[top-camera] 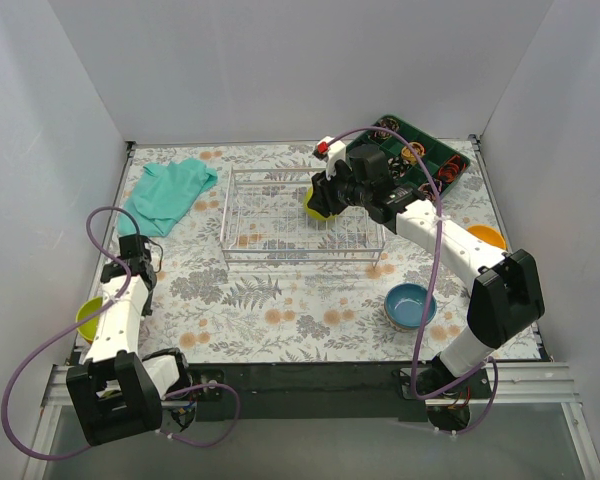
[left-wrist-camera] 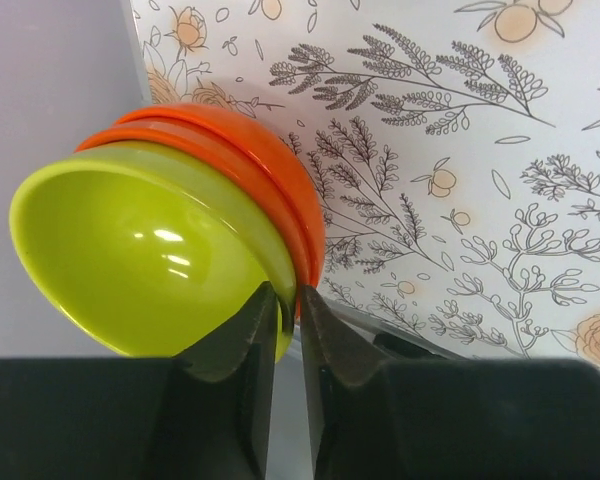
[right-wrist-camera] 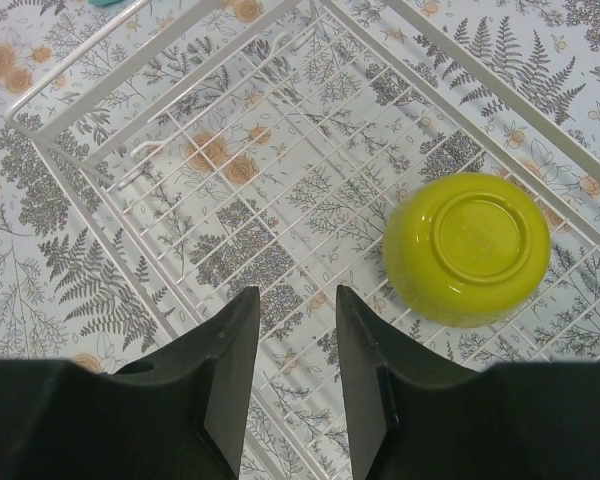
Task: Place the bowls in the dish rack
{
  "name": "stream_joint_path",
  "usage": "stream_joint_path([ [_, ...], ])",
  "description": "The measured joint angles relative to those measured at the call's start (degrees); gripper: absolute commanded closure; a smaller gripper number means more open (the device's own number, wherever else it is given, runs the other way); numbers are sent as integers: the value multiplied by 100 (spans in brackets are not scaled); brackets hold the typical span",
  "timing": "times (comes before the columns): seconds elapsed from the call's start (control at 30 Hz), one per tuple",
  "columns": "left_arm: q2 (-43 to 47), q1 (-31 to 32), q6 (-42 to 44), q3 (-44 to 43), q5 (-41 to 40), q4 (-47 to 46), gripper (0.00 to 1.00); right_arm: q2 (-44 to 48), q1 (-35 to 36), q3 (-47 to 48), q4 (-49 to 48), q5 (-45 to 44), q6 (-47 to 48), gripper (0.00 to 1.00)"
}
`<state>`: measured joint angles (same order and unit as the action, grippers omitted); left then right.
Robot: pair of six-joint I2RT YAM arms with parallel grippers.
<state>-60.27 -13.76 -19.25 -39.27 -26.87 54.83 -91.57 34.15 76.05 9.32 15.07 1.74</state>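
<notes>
The left pincer pinches the nested bowls' near rim, a finger each side, seemingly to lift them, while the right pincer hangs open and empty over the rack, where a lime bowl lies upside down just right of it, on a floral tabletop boxed by white walls.

A bowl lies in the dish rack, near the middle; stacked bowls far left — tray behind-right

The wire dish rack sits mid-table, an overturned lime bowl inside near its middle. A blue bowl stands upright outside at 5 o'clock, a second lime bowl at 8.
</notes>
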Motion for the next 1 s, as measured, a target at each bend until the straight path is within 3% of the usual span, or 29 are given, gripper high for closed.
stream_joint_path([
  [0.1, 0, 0, -2, 52, 4, 9, 96, 7, 0, -11, 0, -2, 2, 55],
  [0.3, 0, 0, -2, 44, 85, 50, 100, 57, 0, -96, 7, -28, 9, 55],
  [1.0, -326, 2, -72, -601, 1753, 772, 100, 251, 0, -280, -4, -149, 225, 55],
])
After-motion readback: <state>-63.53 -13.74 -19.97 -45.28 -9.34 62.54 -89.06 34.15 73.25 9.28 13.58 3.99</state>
